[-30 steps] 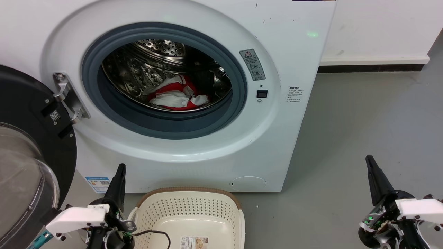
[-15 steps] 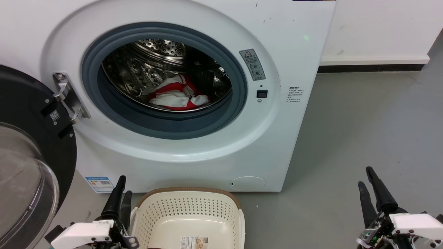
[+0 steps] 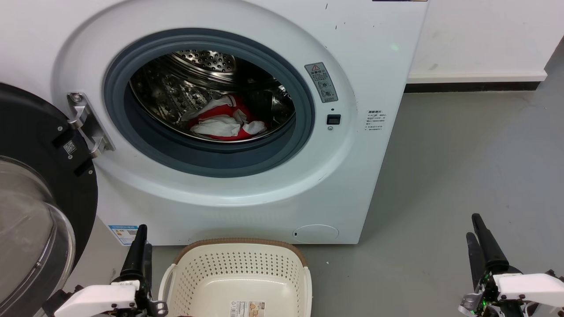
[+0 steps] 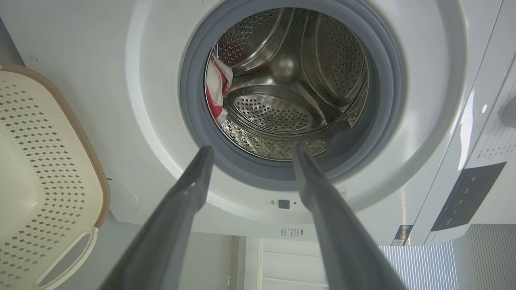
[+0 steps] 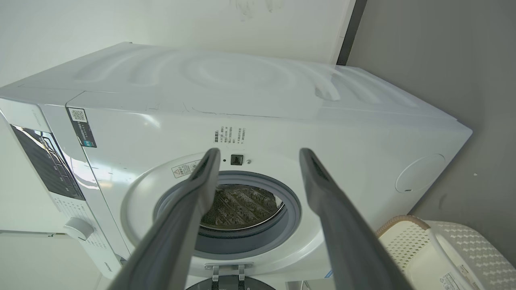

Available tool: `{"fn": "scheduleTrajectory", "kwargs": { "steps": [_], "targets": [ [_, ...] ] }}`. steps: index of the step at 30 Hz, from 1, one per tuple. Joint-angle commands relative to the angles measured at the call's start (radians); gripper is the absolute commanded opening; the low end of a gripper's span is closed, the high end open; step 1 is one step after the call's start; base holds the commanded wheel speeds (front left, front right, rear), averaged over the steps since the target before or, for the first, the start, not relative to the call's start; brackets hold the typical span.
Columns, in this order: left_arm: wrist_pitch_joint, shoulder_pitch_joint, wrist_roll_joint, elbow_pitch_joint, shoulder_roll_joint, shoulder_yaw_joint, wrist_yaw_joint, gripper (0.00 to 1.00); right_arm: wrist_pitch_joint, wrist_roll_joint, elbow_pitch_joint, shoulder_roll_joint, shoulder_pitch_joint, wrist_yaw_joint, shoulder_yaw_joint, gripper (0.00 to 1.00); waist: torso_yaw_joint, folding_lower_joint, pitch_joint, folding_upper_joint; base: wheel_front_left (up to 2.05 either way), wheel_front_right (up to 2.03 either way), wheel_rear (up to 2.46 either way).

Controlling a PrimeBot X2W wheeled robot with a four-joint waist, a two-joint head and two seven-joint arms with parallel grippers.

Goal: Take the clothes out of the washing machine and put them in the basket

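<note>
Nothing is out yet: the clothes [image 3: 222, 123] lie deep in the washing machine [image 3: 352, 176], the near basket [image 3: 240, 241] holds none, and the left gripper [image 3: 144, 238] and right gripper [image 3: 473, 225] hang low, jaws parted and empty.

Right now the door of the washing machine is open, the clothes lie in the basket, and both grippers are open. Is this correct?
One part is wrong. The head view shows the clothes in the drum of the washing machine, not in the basket. The door is open, and the left gripper and the right gripper are both open.
</note>
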Motion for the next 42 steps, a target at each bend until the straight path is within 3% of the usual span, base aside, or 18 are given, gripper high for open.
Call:
{"fn": "scheduleTrajectory", "kwargs": {
  "steps": [1, 2, 11, 22, 31, 42],
  "targets": [
    [-0.014, -0.013, 0.037, -0.017, 0.002, 0.017, -0.001, 1.0, -0.015, -0.049, -0.011, -0.003, -0.016, 0.0, -0.009, 1.0, 0.0, 0.0, 0.0, 0.0, 0.0, 0.0, 0.0],
    [-0.026, -0.014, 0.088, -0.032, 0.002, 0.035, -0.001, 1.0, -0.027, -0.12, -0.02, -0.003, -0.018, 0.0, -0.019, 1.0, 0.0, 0.0, 0.0, 0.0, 0.0, 0.0, 0.0],
    [-0.058, -0.015, 0.227, -0.082, 0.002, 0.071, 0.013, 1.0, -0.059, -0.37, -0.095, -0.004, -0.019, 0.0, -0.03, 1.0, -0.001, 0.0, 0.002, 0.0, 0.0, 0.0, 0.0],
    [-0.099, -0.006, 0.466, -0.218, 0.002, 0.041, 0.109, 1.0, -0.099, -0.705, -0.235, -0.004, -0.019, 0.0, 0.019, 1.0, -0.006, 0.0, 0.01, 0.0, 0.0, 0.0, 0.0],
    [-0.128, 0.01, 0.592, -0.311, 0.003, 0.013, 0.131, 1.0, -0.129, -0.898, -0.299, -0.005, -0.008, 0.0, 0.056, 1.0, -0.011, 0.0, 0.013, 0.0, 0.0, 0.0, 0.0],
    [-0.161, 0.017, 0.855, -0.408, 0.003, -0.068, 0.173, 1.0, -0.161, -1.086, -0.336, -0.005, 0.006, 0.0, 0.081, 1.0, -0.013, 0.0, 0.018, 0.0, 0.0, 0.0, 0.0]
  ]
}}
